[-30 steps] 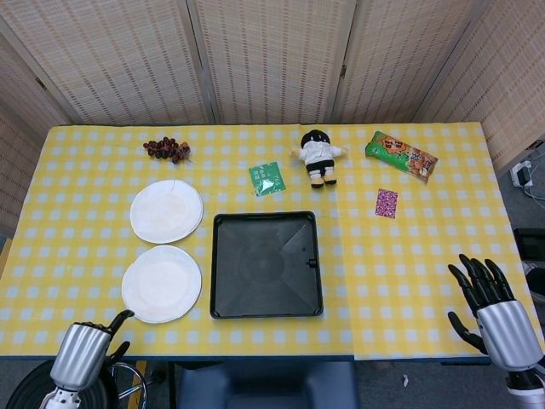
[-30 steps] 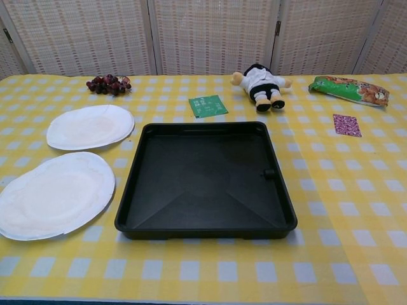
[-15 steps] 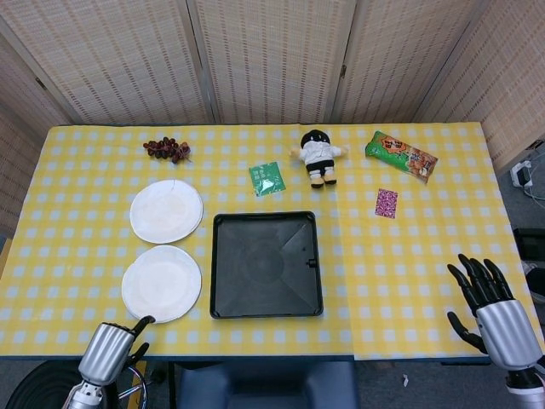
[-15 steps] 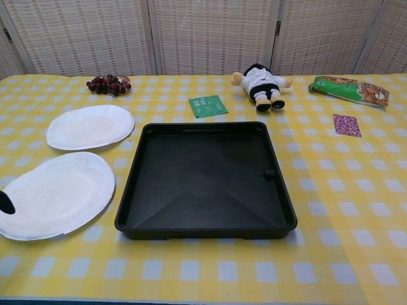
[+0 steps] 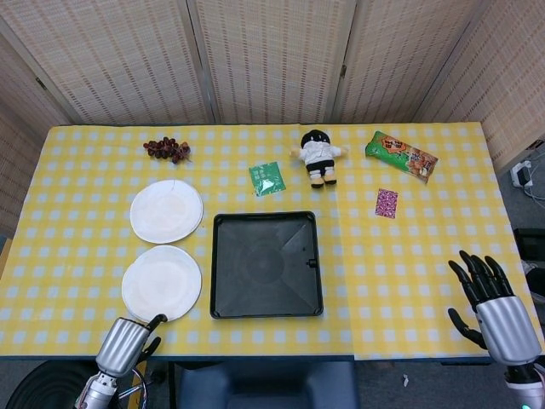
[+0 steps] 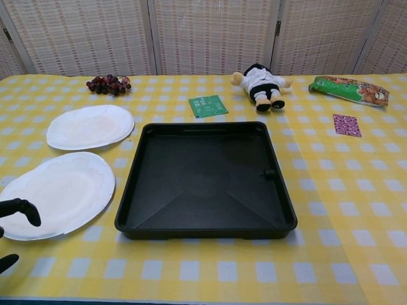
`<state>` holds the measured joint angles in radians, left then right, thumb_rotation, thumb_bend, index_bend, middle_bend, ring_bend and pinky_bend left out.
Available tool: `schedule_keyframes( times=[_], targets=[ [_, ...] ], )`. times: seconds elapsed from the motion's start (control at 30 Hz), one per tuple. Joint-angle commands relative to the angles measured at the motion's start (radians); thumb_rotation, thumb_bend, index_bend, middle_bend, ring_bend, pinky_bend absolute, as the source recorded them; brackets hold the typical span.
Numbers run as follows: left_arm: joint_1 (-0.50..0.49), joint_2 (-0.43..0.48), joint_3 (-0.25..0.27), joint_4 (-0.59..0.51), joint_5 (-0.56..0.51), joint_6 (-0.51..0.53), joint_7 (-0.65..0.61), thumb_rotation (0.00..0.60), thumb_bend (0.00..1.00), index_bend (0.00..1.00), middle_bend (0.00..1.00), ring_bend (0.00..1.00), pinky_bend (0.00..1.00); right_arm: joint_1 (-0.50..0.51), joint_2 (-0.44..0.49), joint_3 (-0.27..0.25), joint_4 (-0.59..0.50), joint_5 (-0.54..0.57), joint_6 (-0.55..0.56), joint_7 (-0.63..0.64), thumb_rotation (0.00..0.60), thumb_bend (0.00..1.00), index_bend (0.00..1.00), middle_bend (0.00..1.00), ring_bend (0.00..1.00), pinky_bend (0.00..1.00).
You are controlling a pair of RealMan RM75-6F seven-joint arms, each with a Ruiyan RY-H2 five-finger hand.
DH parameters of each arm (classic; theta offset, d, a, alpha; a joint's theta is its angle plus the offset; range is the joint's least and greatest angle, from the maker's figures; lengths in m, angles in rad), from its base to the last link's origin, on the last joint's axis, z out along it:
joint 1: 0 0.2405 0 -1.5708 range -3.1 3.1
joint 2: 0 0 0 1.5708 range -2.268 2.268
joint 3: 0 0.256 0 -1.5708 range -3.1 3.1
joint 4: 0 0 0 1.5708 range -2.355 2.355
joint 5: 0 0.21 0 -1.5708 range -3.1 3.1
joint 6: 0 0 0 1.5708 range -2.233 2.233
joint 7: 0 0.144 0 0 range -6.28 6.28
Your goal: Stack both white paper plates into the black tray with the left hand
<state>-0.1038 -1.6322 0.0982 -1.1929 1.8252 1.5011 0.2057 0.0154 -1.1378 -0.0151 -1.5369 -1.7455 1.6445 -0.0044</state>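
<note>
White paper plates (image 5: 162,283) (image 5: 166,210) lie beside your black tray (image 5: 266,265); left hand (image 5: 128,342) state unclear, right hand (image 5: 494,307) spread.

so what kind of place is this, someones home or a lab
Most likely a staged test area, not a home. The yellow checked tablecloth is boxed in by woven folding screens, and unrelated props sit spread apart on it: a small plush doll, a bunch of dark grapes, a green snack packet.

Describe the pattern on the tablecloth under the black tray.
The tablecloth has a yellow-and-white check; the head view shows it best, around the black tray.
</note>
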Motion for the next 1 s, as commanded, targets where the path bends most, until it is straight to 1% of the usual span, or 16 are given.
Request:
schedule_keyframes(
  times=[0.03,0.23,0.37,0.67,0.83,1.0],
  targets=[
    [-0.012,-0.02,-0.012,0.034,-0.017,-0.011,-0.015,0.6,0.36,0.43,1.0,1.0,1.0,0.001,-0.001,0.001,0.002,0.003,-0.004,-0.001,0.6,0.37,0.0,0.0,0.0,0.0],
    [-0.031,-0.048,-0.027,0.086,-0.055,-0.044,-0.029,0.6,0.36,0.43,1.0,1.0,1.0,0.007,-0.004,0.005,0.003,0.016,-0.017,-0.005,0.6,0.37,0.0,0.0,0.0,0.0],
    [-0.04,-0.064,-0.032,0.109,-0.076,-0.062,-0.03,0.6,0.36,0.41,1.0,1.0,1.0,0.013,-0.004,0.002,0.002,0.019,-0.034,-0.003,0.6,0.37,0.0,0.0,0.0,0.0],
    [-0.052,-0.1,-0.039,0.167,-0.1,-0.062,-0.054,0.6,0.35,0.41,1.0,1.0,1.0,0.012,0.0,0.007,0.001,0.032,-0.031,0.003,0.6,0.37,0.0,0.0,0.0,0.0],
    [-0.062,-0.139,-0.041,0.24,-0.108,-0.06,-0.077,0.6,0.36,0.43,1.0,1.0,1.0,0.012,0.0,0.009,0.001,0.038,-0.031,0.004,0.6,0.37,0.0,0.0,0.0,0.0],
    [-0.068,-0.18,-0.051,0.309,-0.109,-0.027,-0.098,0.6,0.36,0.48,1.0,1.0,1.0,0.014,0.001,0.011,0.002,0.045,-0.037,0.006,0.6,0.37,0.0,0.0,0.0,0.0]
  ],
)
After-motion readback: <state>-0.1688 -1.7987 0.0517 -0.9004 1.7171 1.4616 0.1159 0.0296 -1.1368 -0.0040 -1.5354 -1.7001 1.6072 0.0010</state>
